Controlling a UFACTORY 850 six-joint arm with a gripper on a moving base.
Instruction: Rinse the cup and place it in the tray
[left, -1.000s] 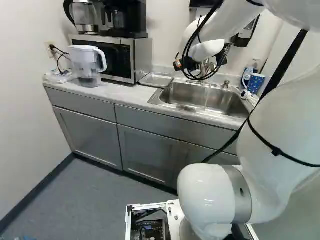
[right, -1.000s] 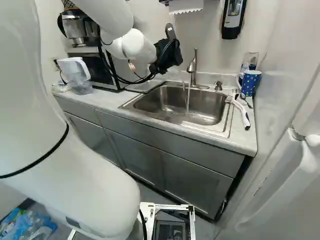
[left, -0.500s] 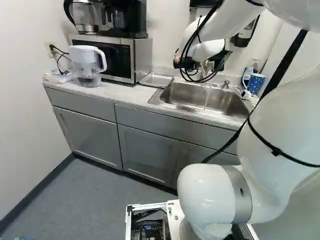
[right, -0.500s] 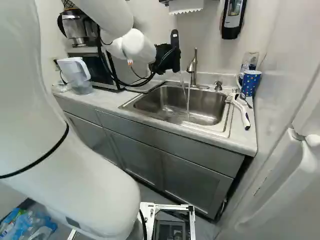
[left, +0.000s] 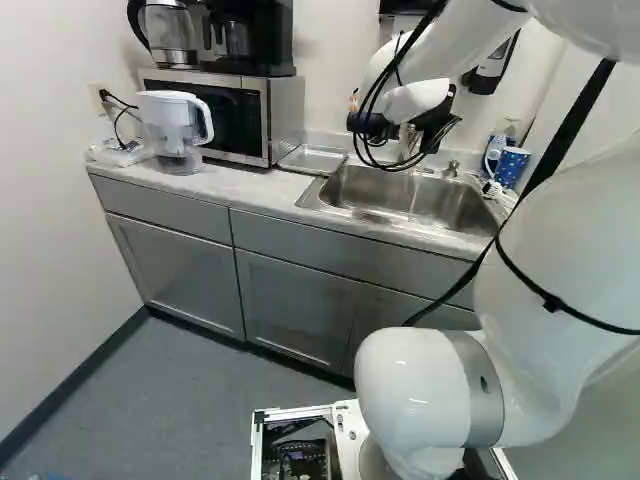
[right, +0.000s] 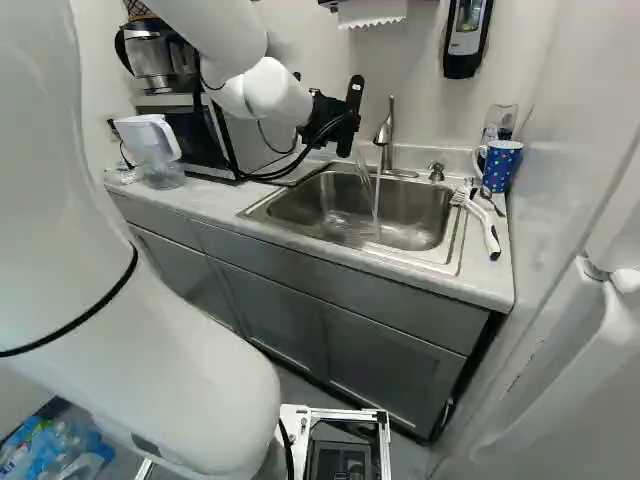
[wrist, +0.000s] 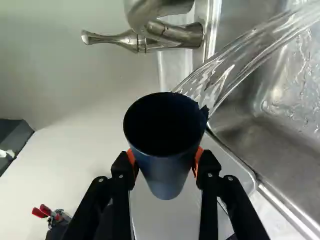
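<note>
The grey cabinet (right: 250, 275), nearest to the robot, is standing under the sink (right: 425, 210). Above the left side of the sink, the gripper (wrist: 165, 161) is holding the dark blue cup (wrist: 166, 145), its orange pads (wrist: 198, 160) pressing from both sides. Beside the cup's rim, clear water (wrist: 250, 55) is arcing into the sink; if it is leaving the cup or only glancing off it, I cannot tell.

In my judgement, the rinsing is going on. For doing it well, the gripper should be turning the cup slowly and letting the last drops fall inside the sink, then be going to the tray (left: 312, 158), lying just left of the sink. A hasty swing would be risking a knock on the tap (right: 386, 135), rising behind the sink.

The cabinet is showing flat, framed doors. The sink is shining in wet steel. The cup is narrowing smoothly toward its base; the tray is looking shallow, the tap slender and metallic.
</note>
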